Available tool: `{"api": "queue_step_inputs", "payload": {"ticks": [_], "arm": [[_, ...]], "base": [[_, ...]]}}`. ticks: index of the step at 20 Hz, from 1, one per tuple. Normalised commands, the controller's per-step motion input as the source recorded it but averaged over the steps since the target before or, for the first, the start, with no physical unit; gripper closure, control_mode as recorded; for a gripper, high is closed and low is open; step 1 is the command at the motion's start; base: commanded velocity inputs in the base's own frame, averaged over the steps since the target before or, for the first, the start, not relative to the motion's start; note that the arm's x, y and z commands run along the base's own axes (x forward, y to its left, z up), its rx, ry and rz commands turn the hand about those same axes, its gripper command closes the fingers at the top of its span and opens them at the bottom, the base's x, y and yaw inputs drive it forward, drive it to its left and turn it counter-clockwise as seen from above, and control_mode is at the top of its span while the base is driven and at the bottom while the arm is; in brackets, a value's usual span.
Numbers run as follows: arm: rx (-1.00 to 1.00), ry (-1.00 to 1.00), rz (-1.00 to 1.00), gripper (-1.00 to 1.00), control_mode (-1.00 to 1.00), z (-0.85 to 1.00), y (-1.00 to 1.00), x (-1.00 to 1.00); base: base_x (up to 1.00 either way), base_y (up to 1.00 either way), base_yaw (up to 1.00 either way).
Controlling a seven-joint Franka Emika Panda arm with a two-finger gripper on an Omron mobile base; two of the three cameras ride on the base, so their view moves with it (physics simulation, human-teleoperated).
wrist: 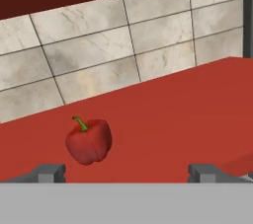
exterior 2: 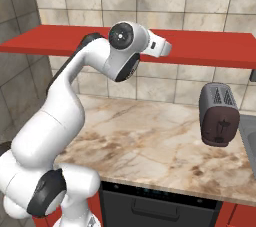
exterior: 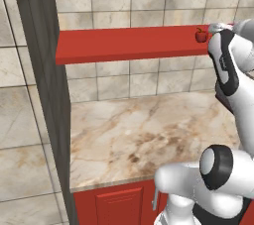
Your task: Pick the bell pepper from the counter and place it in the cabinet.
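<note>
The small glossy red bell pepper (wrist: 89,141) sits free on the flat red cabinet shelf board (wrist: 173,119), bare board around it, between the wide-spread, empty gripper (wrist: 126,172) fingertips (wrist: 48,172), its stem tilted.

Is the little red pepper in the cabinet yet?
Yes. The pepper sits on the red cabinet shelf, with the open gripper apart from it.

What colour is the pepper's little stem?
Green; the stem on the red pepper shows best in the hand view.
</note>
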Motion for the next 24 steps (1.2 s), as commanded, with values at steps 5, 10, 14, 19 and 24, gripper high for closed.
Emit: {"api": "queue_step_inputs", "payload": {"ticks": [5,10,14,19,24], "arm": [[0.00,0.11,0.00,-1.00,-1.00,0.00,0.00,-1.00],[0.00,0.04,0.02,-1.00,-1.00,0.11,0.00,-1.00],[0.00,0.00,0.03,-1.00,-1.00,0.18,0.00,-1.00],[0.00,0.00,0.00,-1.00,-1.00,0.23,-0.04,-0.85],[0.00,0.00,0.00,-1.00,-1.00,0.17,-0.05,-0.50]], "base": [[0.00,0.00,0.00],[0.00,0.00,0.00],[0.00,0.00,0.00],[0.00,0.00,0.00],[0.00,0.00,0.00]]}}
